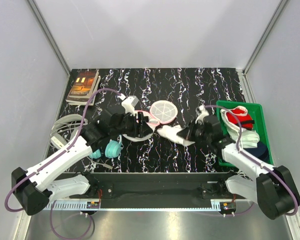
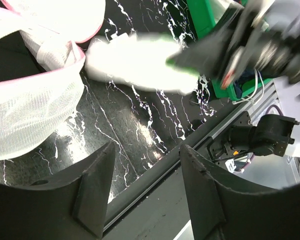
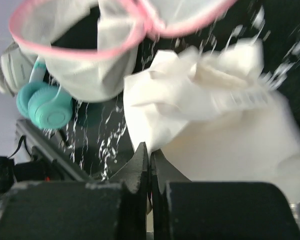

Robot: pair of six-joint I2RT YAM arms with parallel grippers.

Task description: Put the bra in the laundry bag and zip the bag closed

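Note:
The laundry bag lies open at the table's middle: one round white mesh half point(image 1: 163, 111) faces up, the other point(image 1: 134, 134) lies partly under my left gripper point(image 1: 142, 122). Its pink-trimmed mesh shows in the left wrist view point(image 2: 30, 105) and the right wrist view point(image 3: 97, 75). A plain black patch point(image 3: 75, 35) lies inside the near half; I cannot tell whether it is the bra. My left gripper point(image 2: 147, 150) is open and empty over the laundry bag. My right gripper point(image 1: 182, 135) point(image 3: 149, 150) is shut on a white garment point(image 1: 172, 134) point(image 3: 215, 115) beside the bag.
Teal headphones point(image 1: 110, 148) point(image 3: 45, 107) lie near the left arm. A green bin point(image 1: 240, 104) with red and white clothes point(image 1: 237, 120) stands at the right. Books point(image 1: 83, 86) lie at the back left, and white headphones point(image 1: 65, 127) at the left edge.

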